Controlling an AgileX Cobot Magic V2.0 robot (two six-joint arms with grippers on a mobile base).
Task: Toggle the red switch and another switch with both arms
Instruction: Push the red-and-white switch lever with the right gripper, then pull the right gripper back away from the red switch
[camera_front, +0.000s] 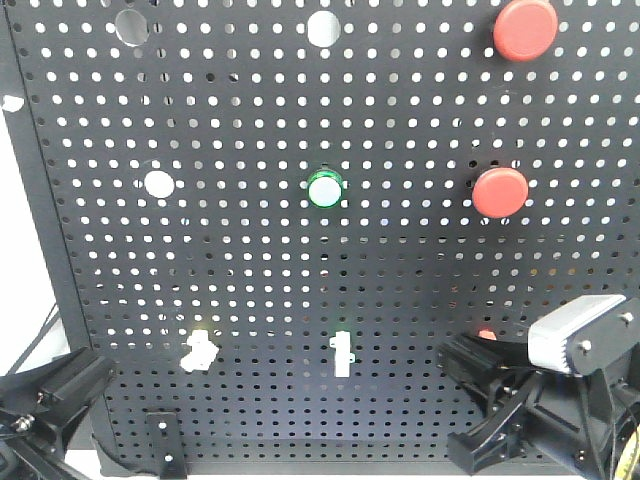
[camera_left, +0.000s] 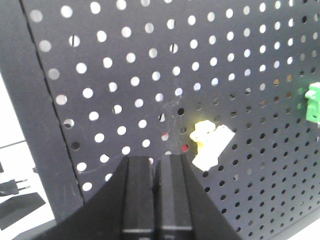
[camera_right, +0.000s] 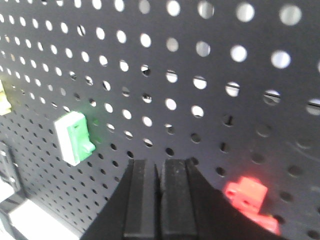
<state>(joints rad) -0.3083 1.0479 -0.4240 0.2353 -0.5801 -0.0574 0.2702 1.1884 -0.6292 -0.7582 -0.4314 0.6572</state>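
The red switch (camera_right: 246, 194) sits low on the black pegboard (camera_right: 210, 65), just right of my right gripper (camera_right: 160, 162), whose jaws are shut with nothing between them. In the front view only a sliver of the red switch (camera_front: 487, 334) shows above the right gripper (camera_front: 455, 357). The other switch, pale yellow with a cream lever (camera_left: 210, 143), is mounted up and to the right of my left gripper (camera_left: 156, 159), which is also shut and empty, a short way off the board. In the front view the pale-yellow switch (camera_front: 200, 350) is right of the left gripper (camera_front: 92, 368).
A green-and-white upright toggle (camera_front: 341, 353) stands between the two switches. Higher up are a green round lamp (camera_front: 325, 188), two large red push buttons (camera_front: 500, 192) (camera_front: 525, 28) and open round cut-outs. The board's left edge (camera_left: 47, 125) borders a white surface.
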